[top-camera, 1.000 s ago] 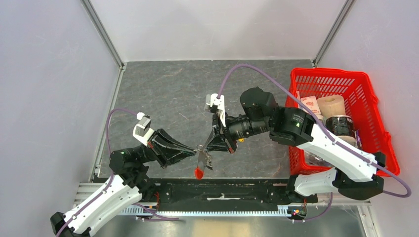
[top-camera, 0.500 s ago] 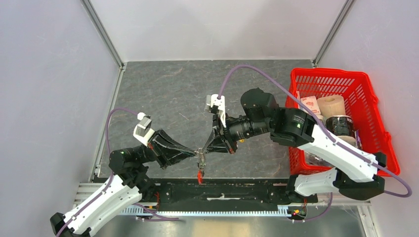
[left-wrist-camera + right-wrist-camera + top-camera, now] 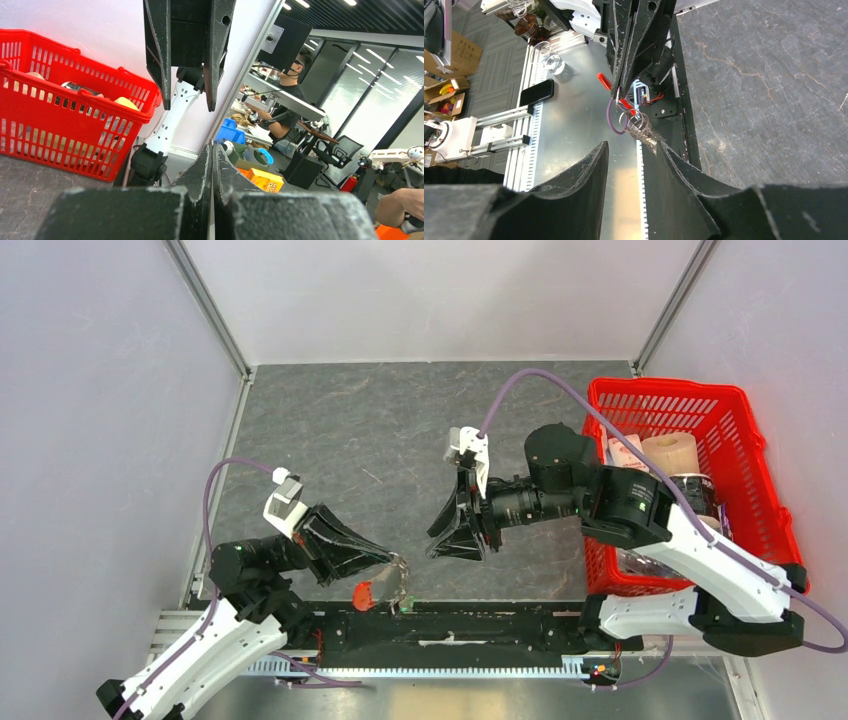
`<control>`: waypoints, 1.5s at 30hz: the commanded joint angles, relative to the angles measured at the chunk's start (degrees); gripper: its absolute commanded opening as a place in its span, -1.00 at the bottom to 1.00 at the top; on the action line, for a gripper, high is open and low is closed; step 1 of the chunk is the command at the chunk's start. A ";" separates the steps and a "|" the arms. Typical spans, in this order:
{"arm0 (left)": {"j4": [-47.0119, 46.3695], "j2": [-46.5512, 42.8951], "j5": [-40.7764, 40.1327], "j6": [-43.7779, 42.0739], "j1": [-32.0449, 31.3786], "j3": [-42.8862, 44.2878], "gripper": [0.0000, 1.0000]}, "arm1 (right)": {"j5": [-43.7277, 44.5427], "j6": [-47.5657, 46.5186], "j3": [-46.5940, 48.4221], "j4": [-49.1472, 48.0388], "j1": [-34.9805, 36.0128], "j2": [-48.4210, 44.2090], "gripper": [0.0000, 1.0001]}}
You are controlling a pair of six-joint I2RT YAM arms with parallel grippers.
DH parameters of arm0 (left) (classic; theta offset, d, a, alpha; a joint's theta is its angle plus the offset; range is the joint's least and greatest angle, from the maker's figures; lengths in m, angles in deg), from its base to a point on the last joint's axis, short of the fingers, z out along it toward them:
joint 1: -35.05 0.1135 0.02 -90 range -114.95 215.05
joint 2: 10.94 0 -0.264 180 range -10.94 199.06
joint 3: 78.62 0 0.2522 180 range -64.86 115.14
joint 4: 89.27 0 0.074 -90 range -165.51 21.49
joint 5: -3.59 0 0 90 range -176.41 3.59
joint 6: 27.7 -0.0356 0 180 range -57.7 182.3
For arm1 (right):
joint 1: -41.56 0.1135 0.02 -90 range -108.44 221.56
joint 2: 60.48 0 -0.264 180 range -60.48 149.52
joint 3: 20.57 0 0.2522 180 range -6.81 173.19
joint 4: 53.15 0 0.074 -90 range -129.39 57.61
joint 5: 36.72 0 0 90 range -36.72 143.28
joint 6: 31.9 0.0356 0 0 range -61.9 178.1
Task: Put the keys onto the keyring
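grey worktop (image 3: 330, 440). left gripper (image 3: 392, 562) jaws pinched on keyring (image 3: 398, 578), red fob (image 3: 365, 593) dangling. right gripper (image 3: 443, 543) jaws parted, empty, just beside keyring. likely next: right gripper closes on keyring again, no loose key visible.

Honestly nothing here reads cleanly; the closest is the orange box (image 3: 262, 181) far back in the left wrist view, which has dark print on its side, but it's too small to make out (just a dark smudge at this size); in the top view the white packet (image 3: 627, 452) in the red basket (image 3: 680, 405) carries red markings, blurred past reading; the dark can (image 3: 690, 492) next to it has a label, same story.
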 commanded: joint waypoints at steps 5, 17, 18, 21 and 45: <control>2.39 -0.59 1.17 -3.30 0.12 3.57 -0.96 | -3.78 2.10 4.11 -1.88 0.28 4.20 -0.04; 7.40 -0.35 1.01 -6.21 0.12 5.57 -0.95 | -7.64 3.53 4.82 -4.12 1.25 7.25 -0.14; 7.97 -0.37 0.85 -6.53 0.12 5.75 -0.96 | -7.87 3.58 4.81 -4.23 1.30 7.35 -0.15; 9.01 -0.46 0.56 -7.18 0.12 6.12 -0.95 | -8.07 3.45 4.90 -4.29 1.60 7.85 -0.16; 10.17 -1.23 0.25 -7.43 0.12 7.11 -0.96 | -6.48 1.43 6.35 -3.54 4.70 9.85 -1.00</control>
